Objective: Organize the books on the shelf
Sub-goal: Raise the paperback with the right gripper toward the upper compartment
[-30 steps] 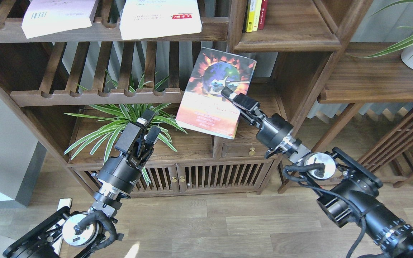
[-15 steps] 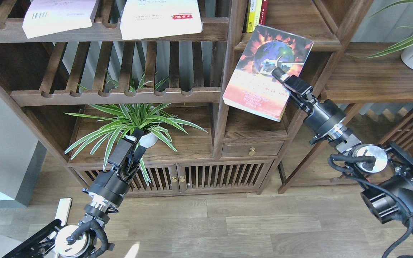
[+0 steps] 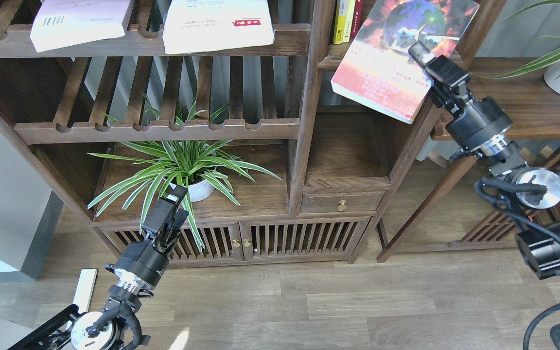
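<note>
The orange-red book (image 3: 382,80) is held tilted before the shelf (image 3: 387,22), clamped by the right fingers (image 3: 423,51); the left fingers (image 3: 170,206), low, are open and empty

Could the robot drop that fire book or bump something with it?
Maybe. The right gripper pinches the orange-red book near one edge only, so the tilted book could slip or swing. Its top corner is close to the shelf post and the upright books, so it might knock them.
</note>
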Tool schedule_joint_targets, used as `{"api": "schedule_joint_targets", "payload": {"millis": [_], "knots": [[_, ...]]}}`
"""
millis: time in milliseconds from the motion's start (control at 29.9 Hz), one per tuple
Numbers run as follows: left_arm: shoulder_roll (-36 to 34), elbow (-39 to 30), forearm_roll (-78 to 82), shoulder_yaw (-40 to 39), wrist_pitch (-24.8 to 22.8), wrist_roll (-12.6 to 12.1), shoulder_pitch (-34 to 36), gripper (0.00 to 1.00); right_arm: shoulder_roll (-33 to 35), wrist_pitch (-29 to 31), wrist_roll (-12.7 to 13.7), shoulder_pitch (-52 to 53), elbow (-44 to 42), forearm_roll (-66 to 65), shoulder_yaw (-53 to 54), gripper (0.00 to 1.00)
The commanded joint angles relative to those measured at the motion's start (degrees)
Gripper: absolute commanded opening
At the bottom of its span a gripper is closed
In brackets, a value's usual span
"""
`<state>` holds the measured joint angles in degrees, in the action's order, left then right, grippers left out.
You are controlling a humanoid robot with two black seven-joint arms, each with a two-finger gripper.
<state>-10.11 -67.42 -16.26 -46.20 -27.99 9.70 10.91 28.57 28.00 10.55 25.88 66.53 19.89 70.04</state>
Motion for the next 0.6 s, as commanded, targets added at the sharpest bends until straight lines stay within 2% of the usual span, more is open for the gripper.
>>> {"api": "schedule_joint_targets", "payload": {"millis": [0,234,568], "knots": [[0.0,0.01,0.0,0.06,-0.01,0.05,-0.19,0.98,1.3,0.0,0.09,2.94,-0.26,0.07,-0.25,0.06],[0.0,0.01,0.0,0.06,-0.01,-0.03,-0.19,0.98,5.0,-0.56,0.26,10.68,-0.26,-0.02,-3.33,0.06],[0.0,0.01,-0.09,0.06,-0.01,-0.03,-0.19,0.98,5.18,-18.05,0.26,15.25,-0.26,-0.37,-4.65,0.05]]}}
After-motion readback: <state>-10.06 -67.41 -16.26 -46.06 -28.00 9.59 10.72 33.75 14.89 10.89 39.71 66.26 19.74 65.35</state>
